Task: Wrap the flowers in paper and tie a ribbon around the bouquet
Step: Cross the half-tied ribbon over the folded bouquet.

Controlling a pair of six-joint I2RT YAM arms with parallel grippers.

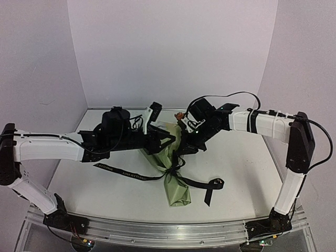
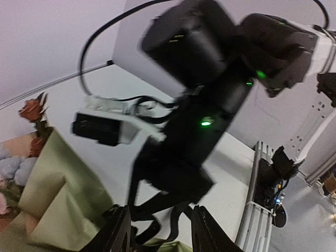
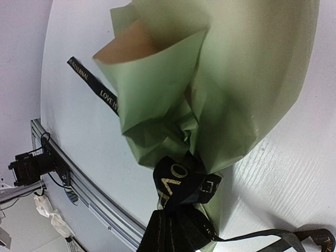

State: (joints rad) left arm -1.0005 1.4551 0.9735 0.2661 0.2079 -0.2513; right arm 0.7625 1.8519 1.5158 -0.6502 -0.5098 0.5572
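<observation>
the left gripper [image 2: 160,235] is seen with its fingers [image 2: 118,231] spread apart and nothing pinched; black strands of the ribbon [image 3: 181,184] hang in the gap between them. the right gripper [image 1: 182,151] is closed. folds of ribbon are gathered right at its tips, so the ribbon appears to be pinched there, though the fingers themselves are hidden in its own wrist view. the ribbon is wound around the narrow waist of the paper [image 3: 252,79], whose tan reverse is shown at the open fold. the bouquet [image 1: 176,191] is laid on the table [image 1: 105,194] beneath both grippers, narrow end towards the near edge. the flowers [image 2: 31,110] are seen at its wide far end. one ribbon tail is stretched out to the left, the other curled to the right.
</observation>
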